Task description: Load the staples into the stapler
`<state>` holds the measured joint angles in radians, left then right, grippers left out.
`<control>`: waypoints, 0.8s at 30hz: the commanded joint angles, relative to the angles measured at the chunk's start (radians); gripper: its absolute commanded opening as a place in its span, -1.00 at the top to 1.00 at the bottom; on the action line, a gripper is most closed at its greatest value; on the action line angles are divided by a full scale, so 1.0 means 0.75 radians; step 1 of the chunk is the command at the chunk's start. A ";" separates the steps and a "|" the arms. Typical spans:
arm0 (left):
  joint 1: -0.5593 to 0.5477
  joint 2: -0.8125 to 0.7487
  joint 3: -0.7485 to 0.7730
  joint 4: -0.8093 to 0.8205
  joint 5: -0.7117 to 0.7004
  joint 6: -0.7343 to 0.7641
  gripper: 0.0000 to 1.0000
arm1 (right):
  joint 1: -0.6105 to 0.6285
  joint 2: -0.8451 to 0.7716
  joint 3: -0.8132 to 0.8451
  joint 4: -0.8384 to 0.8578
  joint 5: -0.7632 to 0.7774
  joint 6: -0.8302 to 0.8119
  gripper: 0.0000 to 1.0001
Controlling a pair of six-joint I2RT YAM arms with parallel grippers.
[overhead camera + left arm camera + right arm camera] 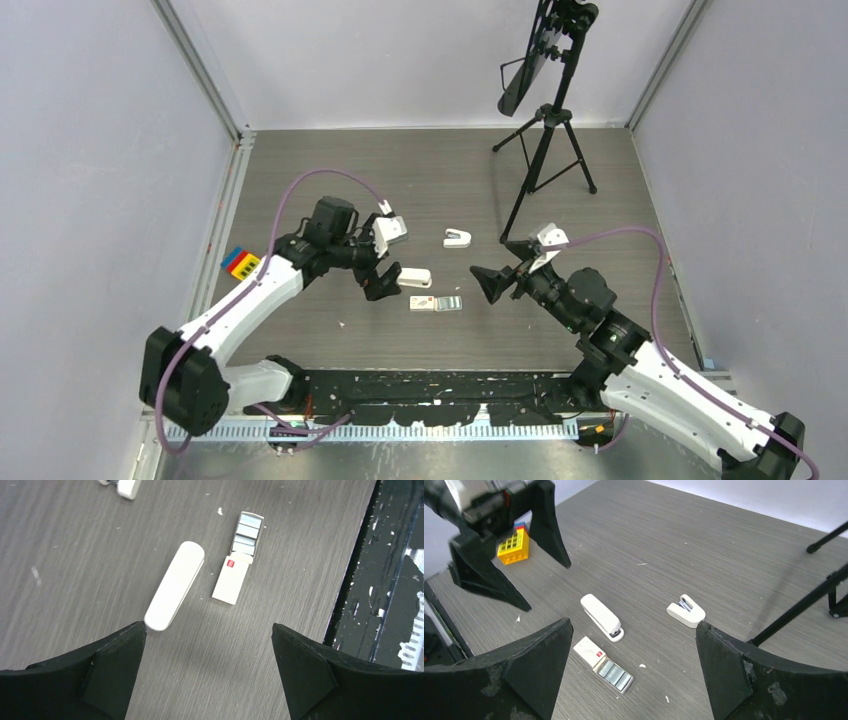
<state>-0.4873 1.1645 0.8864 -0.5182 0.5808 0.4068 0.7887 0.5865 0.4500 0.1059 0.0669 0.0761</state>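
The stapler [175, 586], long, slim and white, lies shut on the table. Just in front of it lies the staples box [232, 578], white with a red mark. Its grey tray is slid out and shows several silvery staples [247, 532]. My left gripper [208, 630] hovers open just short of the stapler's near end, nothing between its fingers. From the other side my right gripper [634, 627] stands wide open and empty to the right of the stapler [602, 617] and staples [614, 673]. From above, the stapler [415, 277] and box [437, 303] lie between left gripper [385, 282] and right gripper [503, 268].
A shorter, stubby white stapler [458, 237] lies further back on the table. A black tripod [545, 150] stands at the back right. A coloured toy block [240, 263] sits at the left edge, behind the left arm.
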 commanded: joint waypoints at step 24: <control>-0.204 0.627 0.251 0.108 -0.038 0.602 -0.53 | -0.002 -0.118 -0.113 0.088 0.141 0.095 -0.99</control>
<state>-0.6102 1.6096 1.0340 -0.4702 0.6083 0.7815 0.7887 0.4919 0.3588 0.1055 0.1802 0.1459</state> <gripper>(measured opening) 0.783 0.996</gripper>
